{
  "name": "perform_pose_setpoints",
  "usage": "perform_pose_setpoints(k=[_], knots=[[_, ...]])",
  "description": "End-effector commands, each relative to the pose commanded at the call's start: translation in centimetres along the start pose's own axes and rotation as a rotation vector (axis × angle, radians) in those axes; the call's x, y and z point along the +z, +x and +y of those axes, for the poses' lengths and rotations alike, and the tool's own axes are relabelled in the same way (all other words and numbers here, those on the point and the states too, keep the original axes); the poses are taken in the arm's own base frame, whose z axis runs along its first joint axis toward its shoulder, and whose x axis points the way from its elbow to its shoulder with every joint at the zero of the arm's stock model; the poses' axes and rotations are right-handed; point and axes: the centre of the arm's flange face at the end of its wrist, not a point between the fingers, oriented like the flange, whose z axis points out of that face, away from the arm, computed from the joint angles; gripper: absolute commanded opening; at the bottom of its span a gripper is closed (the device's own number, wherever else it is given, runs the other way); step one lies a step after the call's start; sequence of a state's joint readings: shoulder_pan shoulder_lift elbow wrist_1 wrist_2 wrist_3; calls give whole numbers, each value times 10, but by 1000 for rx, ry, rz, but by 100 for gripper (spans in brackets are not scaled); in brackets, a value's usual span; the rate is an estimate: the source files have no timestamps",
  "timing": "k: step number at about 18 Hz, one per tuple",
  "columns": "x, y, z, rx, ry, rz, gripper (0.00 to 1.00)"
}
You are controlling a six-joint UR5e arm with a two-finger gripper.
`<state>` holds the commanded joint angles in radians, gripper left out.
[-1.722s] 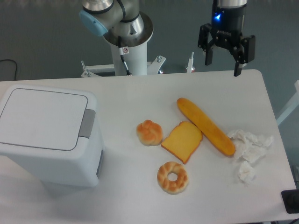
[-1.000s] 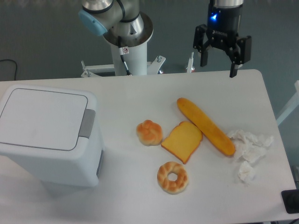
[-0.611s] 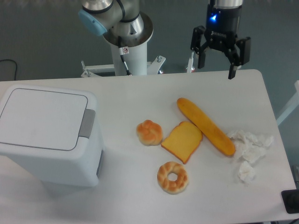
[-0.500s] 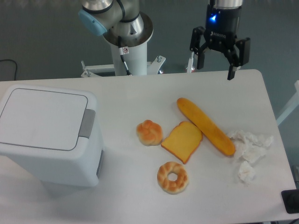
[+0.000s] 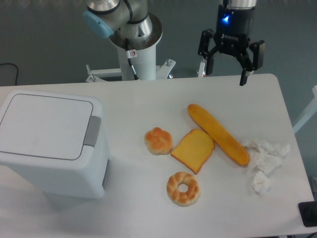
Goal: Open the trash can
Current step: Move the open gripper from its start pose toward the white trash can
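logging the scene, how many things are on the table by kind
trash can: 1
bread items: 4 (baguette, toast slice, round bun, ring-shaped bread)
crumpled paper pile: 1
total: 6

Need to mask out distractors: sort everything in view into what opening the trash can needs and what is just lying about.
Needed: trash can, its grey push tab, the hand.

Lying about: baguette, bread slice, bun, doughnut, crumpled paper.
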<state>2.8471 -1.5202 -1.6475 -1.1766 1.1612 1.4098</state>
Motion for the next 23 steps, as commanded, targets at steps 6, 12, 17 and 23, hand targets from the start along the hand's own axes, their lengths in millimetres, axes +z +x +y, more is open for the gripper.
perform_pose_setpoints(k=[6, 12, 17, 23], knots=[[5, 11, -22, -121, 9, 18, 100], [10, 19, -33, -140, 17, 33, 100], [11, 17, -38, -234, 29, 14, 100], [19, 22, -59, -381, 56, 4, 100]])
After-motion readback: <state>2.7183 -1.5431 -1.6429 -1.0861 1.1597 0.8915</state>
